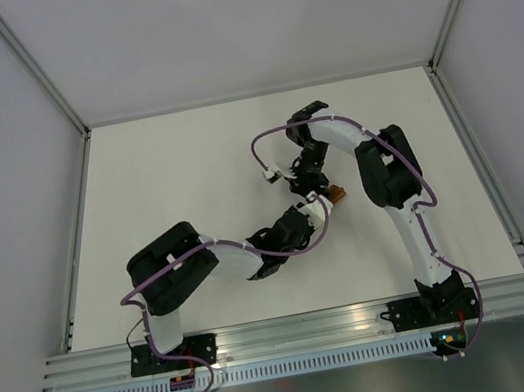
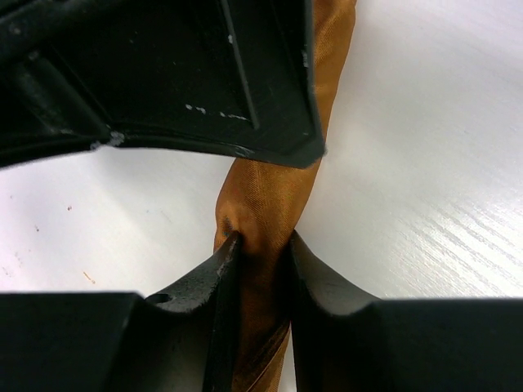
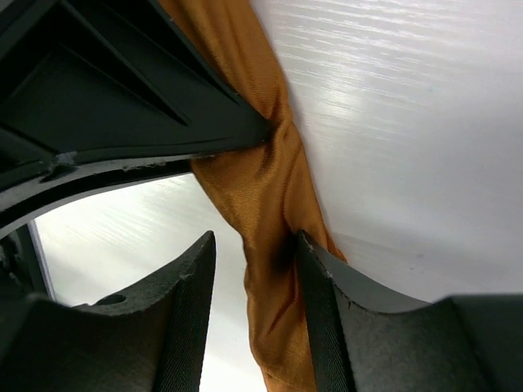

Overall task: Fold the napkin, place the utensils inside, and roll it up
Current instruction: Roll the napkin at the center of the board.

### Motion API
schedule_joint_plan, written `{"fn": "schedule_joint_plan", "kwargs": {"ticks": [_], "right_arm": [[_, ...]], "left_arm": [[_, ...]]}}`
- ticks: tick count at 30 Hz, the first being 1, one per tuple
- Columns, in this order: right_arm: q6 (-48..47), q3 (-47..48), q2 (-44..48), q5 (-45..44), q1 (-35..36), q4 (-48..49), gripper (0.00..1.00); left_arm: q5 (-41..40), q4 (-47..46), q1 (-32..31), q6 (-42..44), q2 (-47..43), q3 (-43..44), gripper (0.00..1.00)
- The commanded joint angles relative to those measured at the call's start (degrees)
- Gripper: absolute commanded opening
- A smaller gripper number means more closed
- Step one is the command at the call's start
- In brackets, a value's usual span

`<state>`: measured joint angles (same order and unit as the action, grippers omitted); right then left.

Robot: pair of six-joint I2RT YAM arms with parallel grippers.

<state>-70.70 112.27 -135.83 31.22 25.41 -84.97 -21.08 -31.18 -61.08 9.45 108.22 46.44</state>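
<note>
Two black fingers (image 2: 214, 282) of the left gripper (image 2: 263, 242) are closed on the napkin (image 2: 270, 192), pressing into it from both sides. The cloth puckers where the tips bite. The napkin is rust-brown and wound into a narrow tube. It runs from between those fingers up and away across the white table (image 2: 425, 163). Farther along the roll, a black part of the other gripper covers it from above.

Seen from its own wrist camera, the right gripper (image 3: 253, 243) stands open astride the same roll. One finger (image 3: 323, 310) touches the side of the cloth. Between the other finger and the cloth, a strip of bare tabletop shows. Here the roll lies twisted and creased on the table and passes under a black gripper part at the top of the view.

From the overhead camera, the left arm (image 1: 222, 254) reaches in low from the bottom left, bent at the elbow. The right arm (image 1: 395, 172) rises along the right side and curls back toward the centre. Their grippers sit tip to tip just right of the middle of the table. Only a small orange end of the napkin shows beside them on the right, and the rest is hidden under the wrists. Pale walls (image 1: 10, 149) enclose the table.
</note>
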Motion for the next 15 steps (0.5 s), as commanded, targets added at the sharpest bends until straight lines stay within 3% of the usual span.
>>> {"fn": "schedule_joint_plan", "kwargs": {"ticks": [1,15], "right_arm": [[2.0,-1.1,1.8,-0.8,-1.8,11.0,0.52],[15.8,-4.9,14.4,5.8,-8.4,21.6,0.64]], "left_arm": [[3.6,5.3,1.0,-4.9,2.7,0.2,0.06],[6.1,7.9,2.4,-11.1,2.2,-0.5,0.02]]}}
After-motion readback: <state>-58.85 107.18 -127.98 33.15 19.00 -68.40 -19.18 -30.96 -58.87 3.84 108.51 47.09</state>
